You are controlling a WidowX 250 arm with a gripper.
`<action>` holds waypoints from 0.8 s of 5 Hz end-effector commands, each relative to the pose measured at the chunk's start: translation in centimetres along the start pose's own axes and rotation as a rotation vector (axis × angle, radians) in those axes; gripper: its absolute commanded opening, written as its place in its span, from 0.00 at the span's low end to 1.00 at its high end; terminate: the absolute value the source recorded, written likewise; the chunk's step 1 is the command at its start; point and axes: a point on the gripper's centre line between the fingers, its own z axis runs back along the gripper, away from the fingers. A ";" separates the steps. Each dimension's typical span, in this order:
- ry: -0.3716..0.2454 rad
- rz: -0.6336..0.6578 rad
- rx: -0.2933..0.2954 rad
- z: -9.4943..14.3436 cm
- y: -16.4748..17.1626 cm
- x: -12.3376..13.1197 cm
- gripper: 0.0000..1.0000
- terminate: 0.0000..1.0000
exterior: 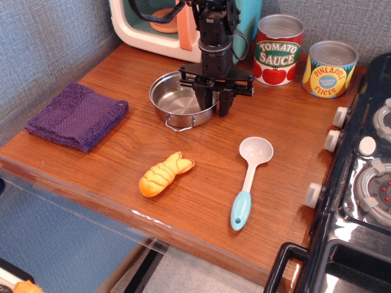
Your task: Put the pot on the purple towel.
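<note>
The small shiny steel pot (177, 97) sits on the wooden counter near the back, one wire loop handle pointing toward the front. My black gripper (214, 104) hangs straight down over the pot's right side. Its fingers have closed on the pot's right rim, one finger inside and one outside. The pot still rests on the counter. The folded purple towel (76, 115) lies at the counter's left edge, well apart from the pot and with nothing on it.
A tomato sauce can (278, 49) and a pineapple can (330, 68) stand at the back right. A white ladle with a blue handle (249, 180) and an orange toy food piece (164, 174) lie in front. A toy microwave (146, 27) is behind, and a stove (360, 183) at right.
</note>
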 end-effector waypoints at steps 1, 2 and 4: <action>-0.068 0.023 -0.026 3.5 -0.7 0.4 0.00 0.00; -0.135 0.039 -0.056 8.4 -1.2 0.4 0.00 0.00; -0.126 0.140 0.075 11.4 4.2 -4.2 0.00 0.00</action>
